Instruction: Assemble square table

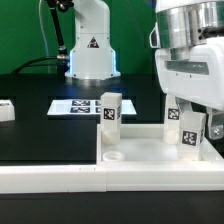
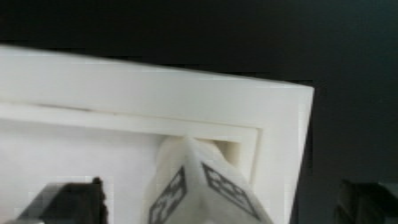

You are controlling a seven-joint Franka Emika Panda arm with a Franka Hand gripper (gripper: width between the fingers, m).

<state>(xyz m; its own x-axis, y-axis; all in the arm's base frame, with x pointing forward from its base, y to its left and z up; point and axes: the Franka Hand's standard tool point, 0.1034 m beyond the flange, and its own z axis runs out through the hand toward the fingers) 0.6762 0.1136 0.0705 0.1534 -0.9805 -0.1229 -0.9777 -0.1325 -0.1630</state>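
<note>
The white square table top (image 1: pixel 150 150) lies at the front with its raised rim up; its corner fills the wrist view (image 2: pixel 160 95). One white tagged leg (image 1: pixel 110 112) stands upright at its far corner on the exterior view's left. A second tagged leg (image 1: pixel 187 127) stands at the far corner on the exterior view's right and a third, at the near right corner, shows in the wrist view (image 2: pixel 205 190). My gripper (image 1: pixel 188 122) hangs over this third leg. In the wrist view the gripper (image 2: pixel 222 205) is open, with its dark fingers (image 2: pixel 71 203) well clear of the leg on both sides.
The marker board (image 1: pixel 80 106) lies flat behind the table top. The long white L-shaped wall (image 1: pixel 90 182) runs along the front. A small white part (image 1: pixel 6 110) sits at the exterior view's far left. An empty round socket (image 1: pixel 113 157) shows in the top.
</note>
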